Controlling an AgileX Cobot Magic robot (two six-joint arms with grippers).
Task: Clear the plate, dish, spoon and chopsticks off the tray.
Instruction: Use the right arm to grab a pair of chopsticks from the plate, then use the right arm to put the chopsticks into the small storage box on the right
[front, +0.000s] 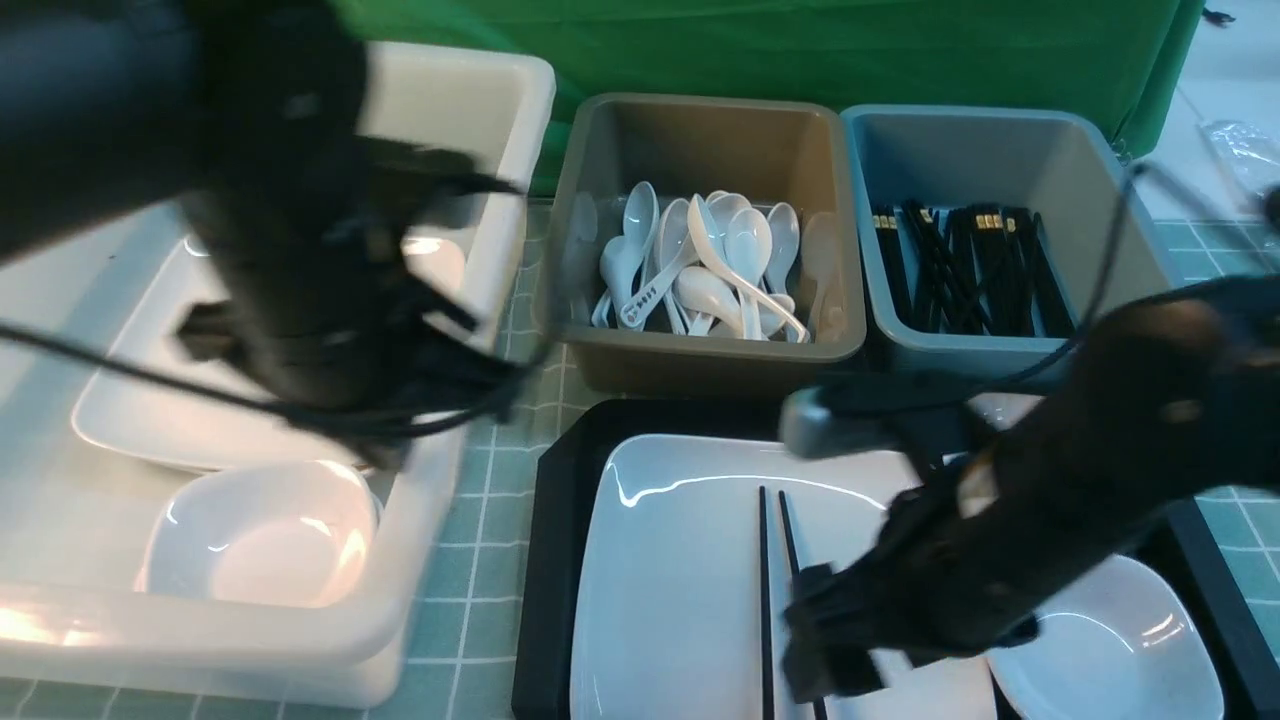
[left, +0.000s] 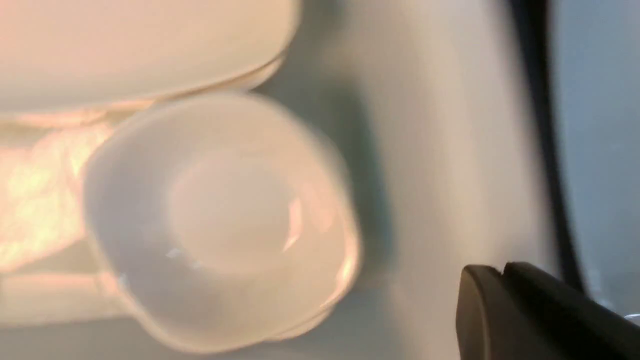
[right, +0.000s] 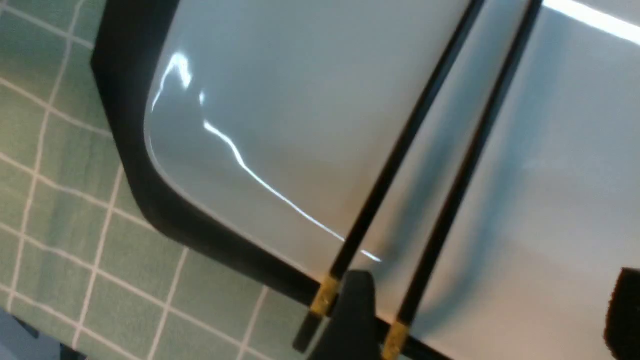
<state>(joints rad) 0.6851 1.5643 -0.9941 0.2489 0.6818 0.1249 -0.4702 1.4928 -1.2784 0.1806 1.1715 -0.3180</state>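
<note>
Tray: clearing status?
Done: no spoon seen on the black plastic tray, though the right arm hides part. In hand: open right gripper straddles one of the black chopsticks. Remaining: chopsticks, the large white square plate under them, small white dish.

The plate (front: 670, 560) is laid on the tray (front: 558, 500), with the chopsticks (front: 764, 560) on it. A small dish (front: 1110, 650) is set on the tray, right of the plate. Behind the tray, spoons (front: 710, 270) are kept in the middle tub (front: 700, 140) and sticks (front: 960, 270) in the right tub (front: 960, 150). A big tub (front: 480, 100) is placed left of the tray.
</note>
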